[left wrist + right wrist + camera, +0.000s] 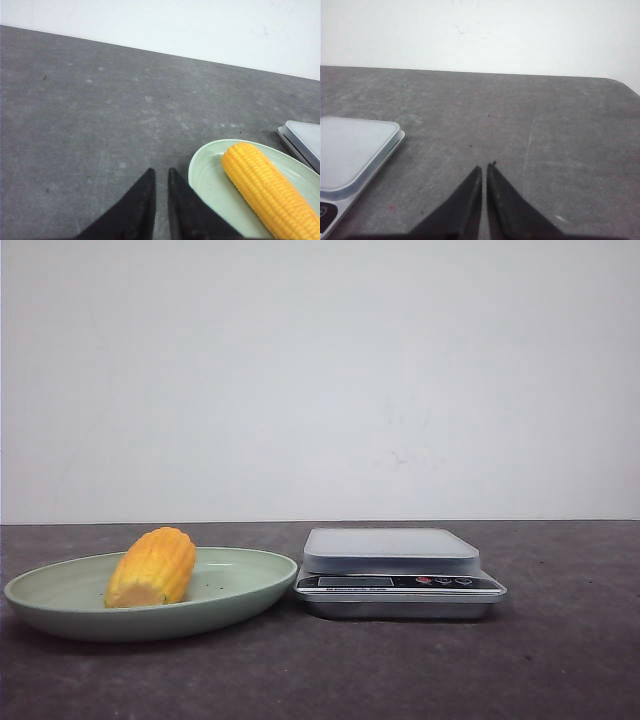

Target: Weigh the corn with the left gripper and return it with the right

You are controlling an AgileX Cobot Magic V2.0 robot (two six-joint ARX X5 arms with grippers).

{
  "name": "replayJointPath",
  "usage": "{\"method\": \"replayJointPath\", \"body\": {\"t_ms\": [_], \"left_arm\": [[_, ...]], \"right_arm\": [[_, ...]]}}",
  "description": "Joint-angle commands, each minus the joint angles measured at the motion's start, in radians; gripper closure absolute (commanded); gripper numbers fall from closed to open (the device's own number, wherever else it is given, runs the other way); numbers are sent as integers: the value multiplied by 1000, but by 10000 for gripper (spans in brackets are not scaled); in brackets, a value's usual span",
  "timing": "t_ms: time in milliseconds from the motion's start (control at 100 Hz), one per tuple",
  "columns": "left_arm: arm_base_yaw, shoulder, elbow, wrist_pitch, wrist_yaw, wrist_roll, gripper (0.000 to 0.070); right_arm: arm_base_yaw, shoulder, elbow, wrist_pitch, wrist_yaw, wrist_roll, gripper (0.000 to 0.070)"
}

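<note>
Lying on the green plate [240, 585] beside the scale [398, 575], the corn [152, 567] is untouched; both grippers' fingers are closed.

Yellow-orange corn [152, 567], pale green plate [60, 608]

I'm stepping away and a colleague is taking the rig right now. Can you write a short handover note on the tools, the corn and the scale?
Left tool: fingers nearly together, holding nothing, above the bare table beside the plate.
Right tool: fingers nearly together, holding nothing, above the table next to the scale.
Corn: lying on the pale green plate, left of the scale in the front view.
Scale: platform bare; its display is too small to read.
Done: nothing yet; the corn has not been picked up.
Left: left tool moves the corn onto the scale, then right tool returns it to the plate.
</note>
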Motion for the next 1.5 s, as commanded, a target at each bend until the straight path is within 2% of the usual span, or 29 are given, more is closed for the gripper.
{"method": "replayJointPath", "body": {"t_ms": [0,620,740,880,1020,1110,1300,1490], "left_arm": [[0,-2,-18,10,1,0,700],[1,-1,-18,14,4,3,700],[1,-1,-18,13,5,-5,700],[1,-1,-16,9,5,-85,700],[1,-1,-6,13,5,-224,700],[1,-1,24,9,5,-271,697],[1,18,172,-44,14,-335,696],[1,173,431,-179,114,-302,696]], "right_arm": [[2,0,0,11,0,3,690],[2,0,0,14,-1,13,690],[2,0,0,52,-5,47,690],[2,0,0,55,-35,137,690],[2,0,11,58,-42,261,691],[2,0,57,51,-71,289,695],[2,28,240,-60,-82,257,696],[2,166,459,-261,-97,188,696]]}}
